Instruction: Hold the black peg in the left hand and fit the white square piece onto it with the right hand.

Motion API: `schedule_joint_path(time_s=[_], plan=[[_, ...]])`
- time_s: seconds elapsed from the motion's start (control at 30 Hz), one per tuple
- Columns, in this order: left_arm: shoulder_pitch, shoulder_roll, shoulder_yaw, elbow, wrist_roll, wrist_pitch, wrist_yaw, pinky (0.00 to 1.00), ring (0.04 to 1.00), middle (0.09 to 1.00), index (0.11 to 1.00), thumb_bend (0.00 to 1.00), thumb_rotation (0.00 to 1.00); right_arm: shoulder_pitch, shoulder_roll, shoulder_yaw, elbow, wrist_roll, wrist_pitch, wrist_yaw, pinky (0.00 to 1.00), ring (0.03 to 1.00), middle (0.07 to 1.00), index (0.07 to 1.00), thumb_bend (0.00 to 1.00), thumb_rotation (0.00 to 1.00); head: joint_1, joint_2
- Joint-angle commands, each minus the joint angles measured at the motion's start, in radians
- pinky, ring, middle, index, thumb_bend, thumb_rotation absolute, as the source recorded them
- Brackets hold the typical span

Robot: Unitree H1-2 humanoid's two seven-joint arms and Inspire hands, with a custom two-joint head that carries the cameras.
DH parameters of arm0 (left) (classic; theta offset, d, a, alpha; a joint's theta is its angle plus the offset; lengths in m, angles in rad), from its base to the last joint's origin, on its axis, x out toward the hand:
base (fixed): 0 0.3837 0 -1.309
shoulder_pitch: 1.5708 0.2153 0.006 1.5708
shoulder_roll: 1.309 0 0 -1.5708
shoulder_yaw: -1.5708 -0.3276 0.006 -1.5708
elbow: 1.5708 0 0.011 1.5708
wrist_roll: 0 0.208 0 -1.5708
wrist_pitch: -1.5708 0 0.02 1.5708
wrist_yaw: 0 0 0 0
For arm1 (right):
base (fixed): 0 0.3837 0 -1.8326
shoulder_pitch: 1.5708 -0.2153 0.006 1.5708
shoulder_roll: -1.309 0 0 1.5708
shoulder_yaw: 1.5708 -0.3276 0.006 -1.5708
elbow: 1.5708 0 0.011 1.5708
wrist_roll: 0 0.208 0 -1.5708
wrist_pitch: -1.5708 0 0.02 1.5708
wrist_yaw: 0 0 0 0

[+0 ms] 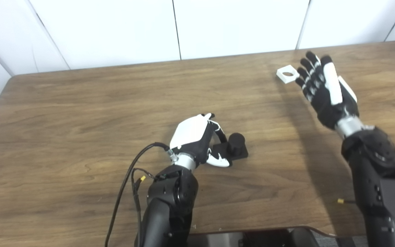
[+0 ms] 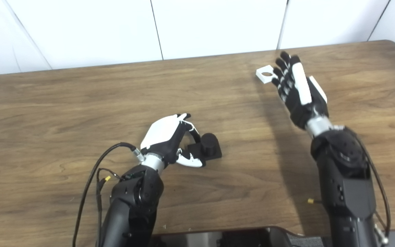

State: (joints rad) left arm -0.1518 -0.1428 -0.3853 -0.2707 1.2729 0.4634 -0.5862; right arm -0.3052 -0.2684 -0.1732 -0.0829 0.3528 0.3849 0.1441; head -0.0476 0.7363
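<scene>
The black peg (image 1: 236,142), a short cylinder on a square black base, rests on the wooden table (image 1: 81,113) near the middle. My left hand (image 1: 197,139) is curled against the base's left side, with fingers over its edge and the thumb along its front, shut on it. The white square piece (image 1: 287,73), with a round hole, lies flat at the far right. My right hand (image 1: 324,85) is open with fingers spread, its fingertips just right of the piece and not gripping it.
Black cables (image 1: 129,178) loop on the table beside my left forearm. A dark device (image 1: 252,238) sits at the near table edge. The table's far edge meets a white panelled wall (image 1: 183,27) just behind the white piece.
</scene>
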Motion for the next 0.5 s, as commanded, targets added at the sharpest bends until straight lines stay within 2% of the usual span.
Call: schedule_joint_path(time_s=[0.0, 0.1, 0.27, 0.33, 0.4, 0.47], plan=[[-0.008, -0.007, 0.007, -0.022, 0.018, 0.003, 0.01, 1.0, 1.0, 0.971, 0.483, 0.52, 0.05, -0.069, -0.03, 0.004, 0.008, -0.008, -0.007, 0.015, 1.0, 1.0, 1.0, 1.0, 0.66, 0.85, -0.001, -0.001], [-0.007, -0.006, 0.01, -0.021, 0.019, 0.003, 0.004, 1.0, 1.0, 0.976, 0.483, 0.52, 0.05, -0.106, -0.044, 0.018, 0.03, -0.044, -0.006, 0.01, 1.0, 1.0, 1.0, 1.0, 0.66, 0.82, -0.001, -0.001], [-0.007, -0.003, 0.009, -0.015, 0.025, 0.003, 0.004, 1.0, 1.0, 0.974, 0.485, 0.52, 0.05, -0.154, -0.066, 0.042, 0.061, -0.116, -0.015, -0.002, 1.0, 1.0, 1.0, 0.994, 0.73, 0.7, -0.003, -0.003], [-0.007, -0.003, 0.009, -0.015, 0.026, 0.003, 0.0, 1.0, 1.0, 0.974, 0.485, 0.52, 0.05, -0.173, -0.079, 0.058, 0.08, -0.164, -0.041, -0.007, 1.0, 1.0, 1.0, 0.942, 0.72, 0.64, -0.002, -0.003], [-0.004, -0.006, 0.011, -0.016, 0.028, 0.004, -0.006, 1.0, 1.0, 0.976, 0.483, 0.52, 0.05, -0.2, -0.102, 0.086, 0.108, -0.234, -0.064, -0.02, 1.0, 1.0, 0.989, 0.873, 0.67, 0.53, -0.002, -0.003], [-0.001, -0.01, 0.015, -0.016, 0.027, 0.004, -0.006, 1.0, 1.0, 0.98, 0.482, 0.52, 0.05, -0.225, -0.124, 0.107, 0.132, -0.287, -0.075, -0.024, 1.0, 0.988, 0.951, 0.821, 0.68, 0.45, 0.0, -0.003]])
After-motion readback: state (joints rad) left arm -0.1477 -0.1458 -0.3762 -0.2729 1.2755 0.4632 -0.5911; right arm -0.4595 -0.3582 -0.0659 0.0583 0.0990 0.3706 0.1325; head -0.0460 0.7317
